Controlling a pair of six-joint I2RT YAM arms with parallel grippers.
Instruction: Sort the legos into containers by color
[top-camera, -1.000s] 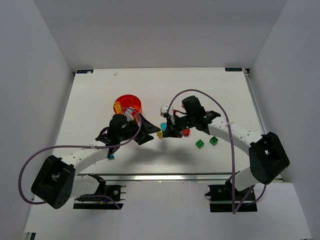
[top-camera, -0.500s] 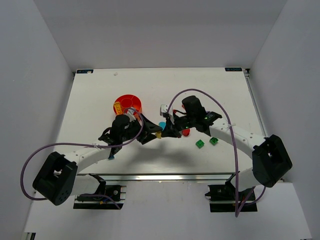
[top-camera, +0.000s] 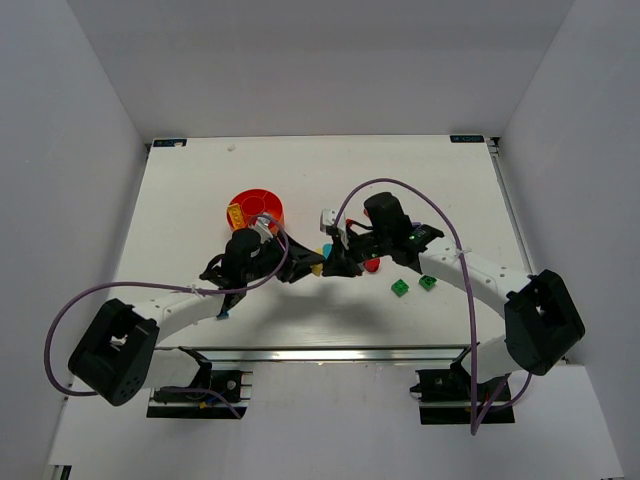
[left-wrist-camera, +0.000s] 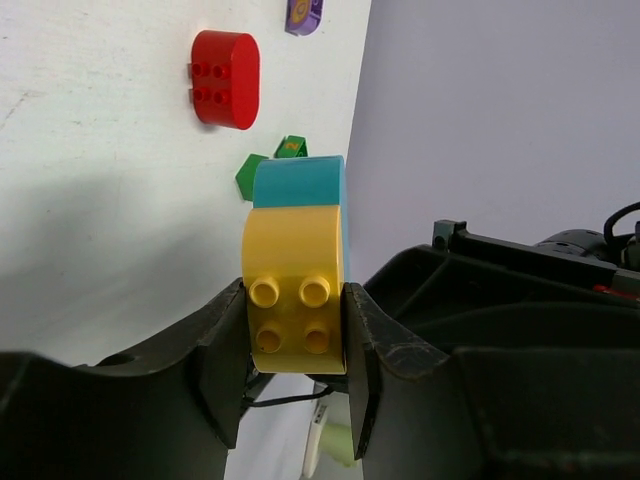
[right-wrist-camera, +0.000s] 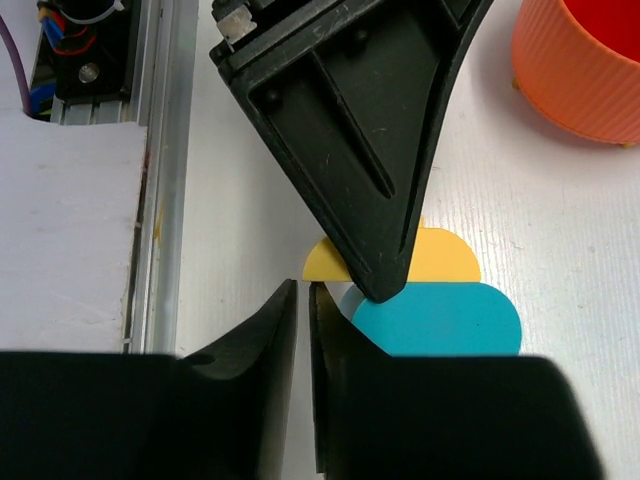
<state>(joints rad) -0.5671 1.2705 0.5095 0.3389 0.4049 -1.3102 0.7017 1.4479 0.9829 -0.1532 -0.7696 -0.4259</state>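
Note:
A yellow rounded lego (left-wrist-camera: 295, 300) sits between the fingers of my left gripper (left-wrist-camera: 295, 292), which is shut on it. A teal lego (left-wrist-camera: 300, 182) lies right behind it, touching it. In the top view the left gripper (top-camera: 308, 268) and right gripper (top-camera: 335, 264) meet tip to tip over the yellow lego (top-camera: 317, 268) and the teal lego (top-camera: 325, 249). My right gripper (right-wrist-camera: 303, 295) is shut but for a thin slit, with nothing in it, beside the yellow lego (right-wrist-camera: 445, 258) and the teal lego (right-wrist-camera: 440, 320). The orange dish of containers (top-camera: 256, 210) stands behind the left arm.
A red rounded lego (top-camera: 372, 265) and two green bricks (top-camera: 400, 288) (top-camera: 428, 282) lie right of the grippers. A purple piece (left-wrist-camera: 303, 12) shows in the left wrist view. Another teal piece (top-camera: 222, 313) lies under the left arm. The dish's wall (right-wrist-camera: 590, 70) is near the right gripper.
My left gripper slid right to the yellow lego and closed on it. The right gripper stayed in place, its jaws parting by a sliver.

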